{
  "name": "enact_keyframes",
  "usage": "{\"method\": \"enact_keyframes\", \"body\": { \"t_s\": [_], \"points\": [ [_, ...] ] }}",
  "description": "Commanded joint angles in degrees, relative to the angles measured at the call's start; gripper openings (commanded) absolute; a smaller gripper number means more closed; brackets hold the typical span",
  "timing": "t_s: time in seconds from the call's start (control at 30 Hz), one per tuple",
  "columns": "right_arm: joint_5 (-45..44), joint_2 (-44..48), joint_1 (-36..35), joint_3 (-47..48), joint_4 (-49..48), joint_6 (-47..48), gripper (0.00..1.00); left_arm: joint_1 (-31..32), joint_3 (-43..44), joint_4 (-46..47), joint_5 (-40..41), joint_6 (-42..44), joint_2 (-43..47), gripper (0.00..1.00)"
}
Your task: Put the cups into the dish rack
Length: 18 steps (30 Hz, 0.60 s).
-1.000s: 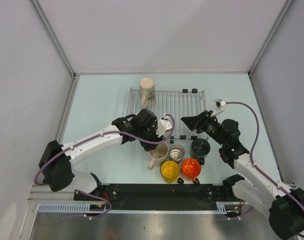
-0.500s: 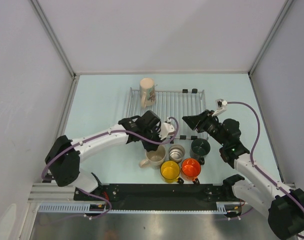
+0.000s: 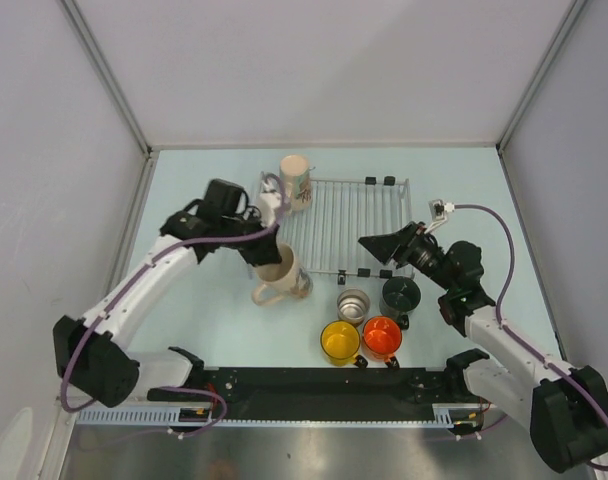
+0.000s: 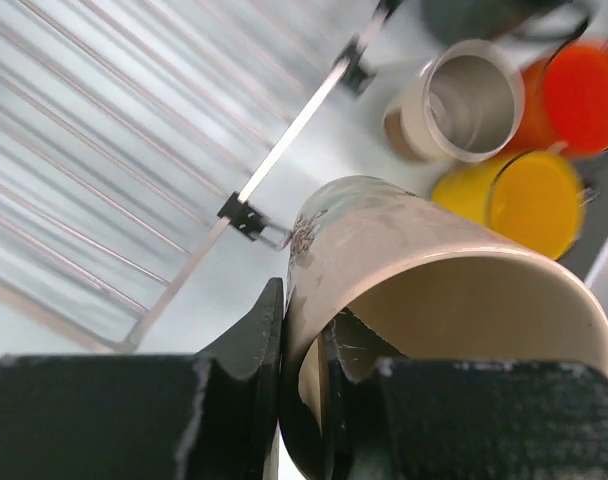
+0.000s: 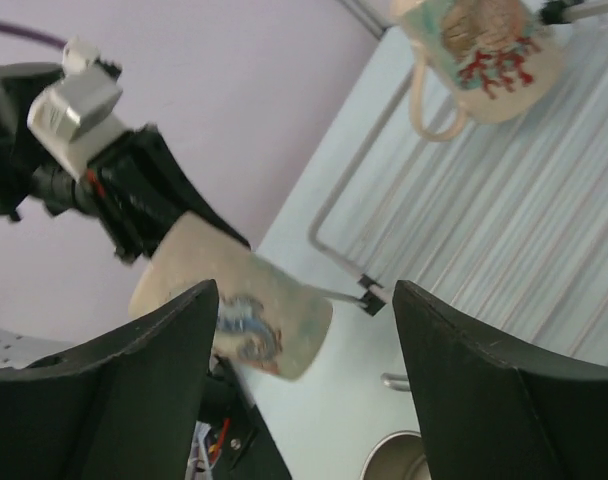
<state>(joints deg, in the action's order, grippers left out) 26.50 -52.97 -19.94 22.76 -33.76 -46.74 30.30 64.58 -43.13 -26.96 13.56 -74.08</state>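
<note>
My left gripper [image 3: 265, 256] is shut on the rim of a cream cup [image 3: 282, 276], one finger inside and one outside [image 4: 306, 332]. It holds the cup [image 4: 434, 270] tilted in the air over the front left corner of the dish rack [image 3: 334, 215]. A second cream cup with a red print [image 3: 295, 183] stands upside down on the rack's back left corner. The steel cup [image 3: 353, 305], dark cup [image 3: 400, 295], yellow cup [image 3: 340, 341] and orange cup [image 3: 382, 337] stand on the table in front of the rack. My right gripper [image 3: 377, 246] is open and empty over the rack's front right edge.
The right wrist view shows the held cup [image 5: 249, 320], the printed cup [image 5: 479, 55] and the rack's wires [image 5: 504, 220]. The left wrist view shows the rack [image 4: 114, 150], steel cup [image 4: 464, 100], yellow cup [image 4: 529, 200] and orange cup [image 4: 584, 95]. White walls enclose the table.
My left gripper has lifted the cream cup out of the group and carried it left and back to the rack's front left corner. The right gripper has opened wider.
</note>
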Motion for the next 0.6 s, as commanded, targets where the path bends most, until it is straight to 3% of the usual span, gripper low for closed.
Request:
{"method": "enact_keyframes", "body": {
  "t_s": [0.0, 0.13, 0.23, 0.43, 0.57],
  "points": [
    [10.0, -1.7, 1.0, -2.5, -20.7, -7.6, 0.78, -11.7, 6.8, 5.2, -20.6, -3.7, 5.3, 0.01],
    [15.1, -4.9, 0.8, -3.3, -33.3, -16.2, 0.81, -16.6, 6.7, 8.1, -37.1, -7.8, 2.5, 0.01],
    [12.7, -6.2, -1.7, -5.0, -39.8, -19.2, 0.83, -18.2, 6.6, 11.0, -43.1, -11.2, 0.6, 0.01],
    [4.3, -15.2, -11.9, -10.3, -56.0, -18.8, 0.92, -18.4, 6.2, 21.6, -51.7, -23.8, -1.1, 0.0],
    [1.6, -21.7, -18.4, -7.8, -57.6, -14.6, 0.95, -18.4, 4.5, 36.0, -54.2, -34.9, 0.0, 0.0]
  ]
}}
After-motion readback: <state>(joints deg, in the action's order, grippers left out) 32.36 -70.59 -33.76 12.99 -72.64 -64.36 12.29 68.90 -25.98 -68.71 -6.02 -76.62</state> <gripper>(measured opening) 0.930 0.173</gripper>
